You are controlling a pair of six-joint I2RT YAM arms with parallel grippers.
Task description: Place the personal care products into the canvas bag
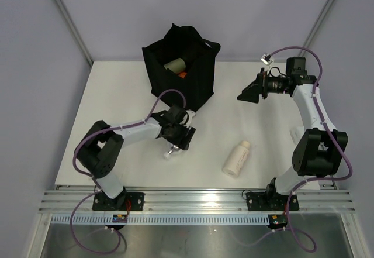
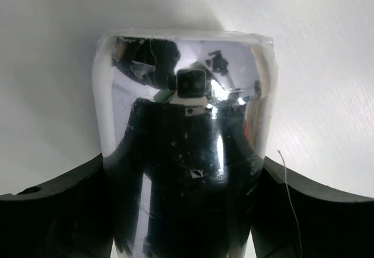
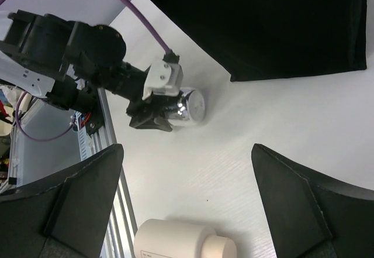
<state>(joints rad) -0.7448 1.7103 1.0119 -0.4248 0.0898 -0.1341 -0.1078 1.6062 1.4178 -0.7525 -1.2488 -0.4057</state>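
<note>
Grip on the silver bottle [image 2: 184, 123]: the left gripper [image 1: 173, 145] has it, low on the table [image 1: 117, 106], just in front of the canvas bag [image 1: 175, 91].

The left arm stretches forward with its elbow bent and its wrist tipped down. Its black fingers [image 2: 52, 217] press against both sides of the shiny bottle, which lies on its side on the white surface. Over on the right, the arm stands tall and folds back toward the middle. The right gripper [image 1: 248, 93] hangs high with its jaws spread wide and nothing between them. Inside the open bag there is a sage-green bottle [image 1: 175, 65] with an orange bottle [image 1: 183, 75] just beside it. The cream bottle [image 1: 236, 158] lies alone on the table, well apart from the bag, near the right arm's base.
</note>
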